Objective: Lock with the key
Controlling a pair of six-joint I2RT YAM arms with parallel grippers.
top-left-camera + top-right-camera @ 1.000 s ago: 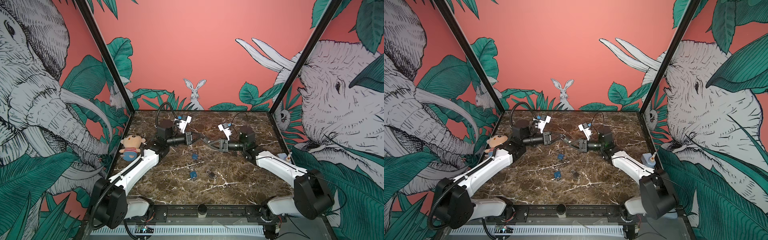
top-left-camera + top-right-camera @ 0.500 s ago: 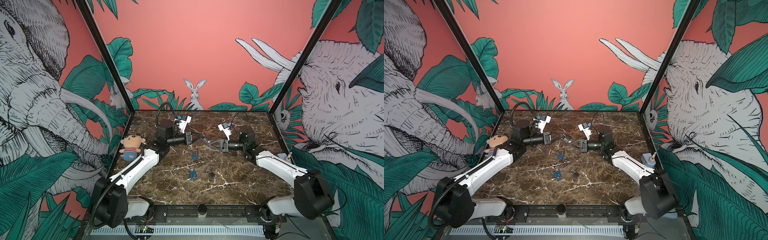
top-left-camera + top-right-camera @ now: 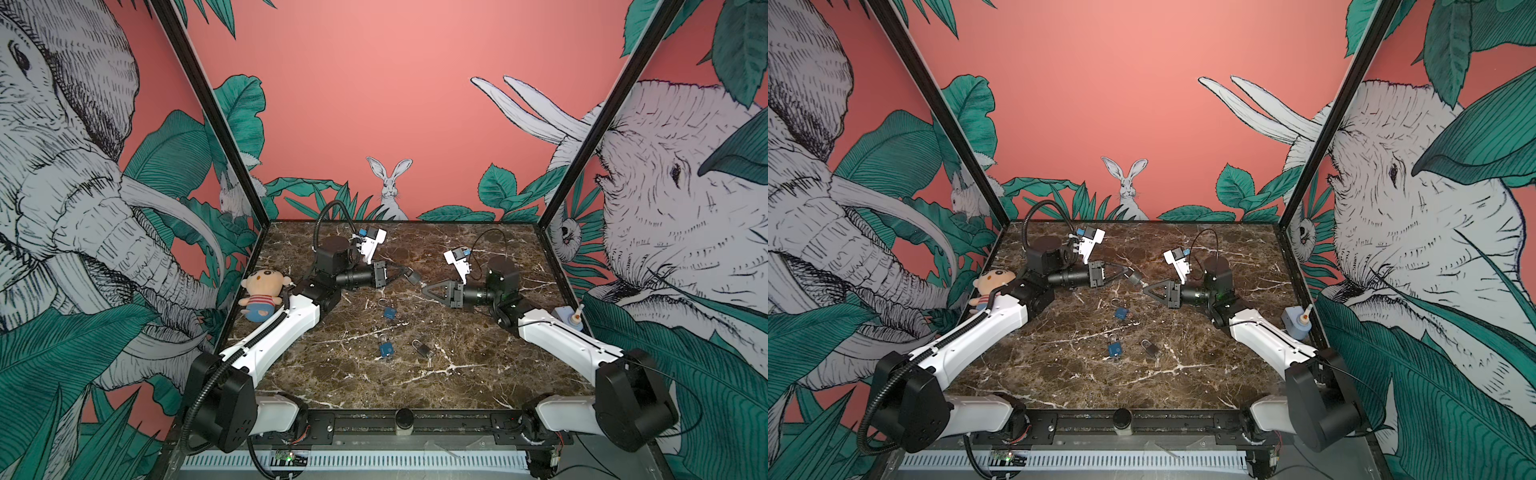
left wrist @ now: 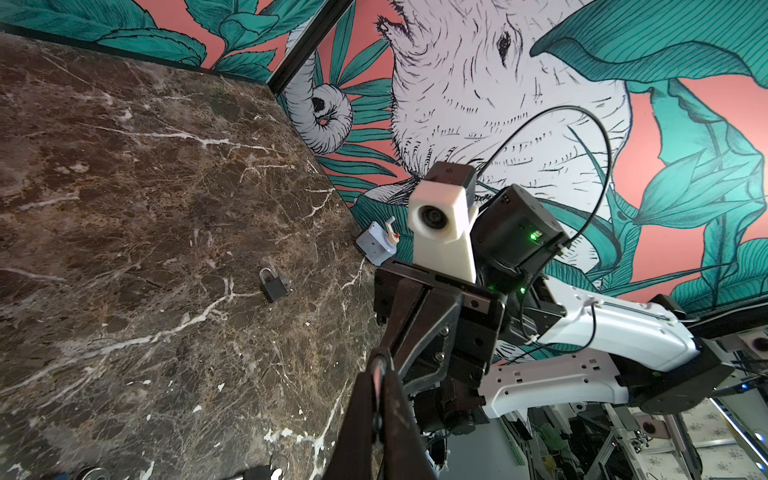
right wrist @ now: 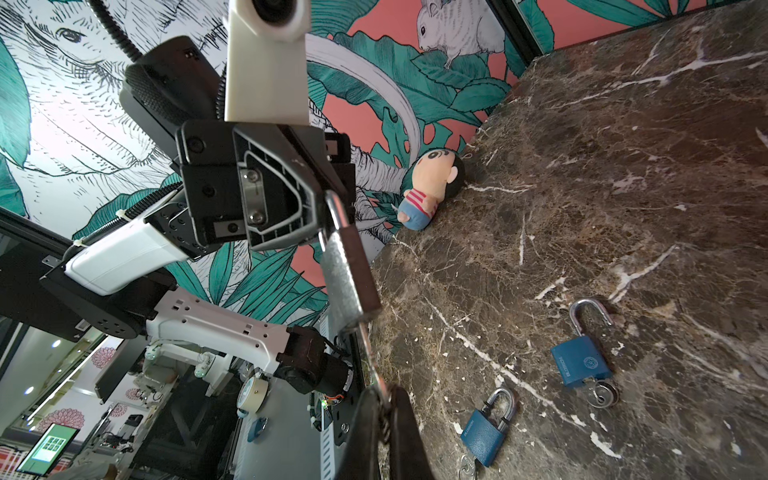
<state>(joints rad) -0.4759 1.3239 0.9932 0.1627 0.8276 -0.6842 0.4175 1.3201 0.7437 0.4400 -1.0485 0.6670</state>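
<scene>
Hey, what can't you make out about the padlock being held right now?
Shackle of the held padlock: right wrist view, partly behind the left hand, so latched or not is unclear.
The key head: same view, pinched inside the right hand.
Keyhole: too small in both top views.

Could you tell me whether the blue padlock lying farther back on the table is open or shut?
Open: in the right wrist view, the blue padlock has one shackle leg ending clear of its body, with a gap.
</scene>
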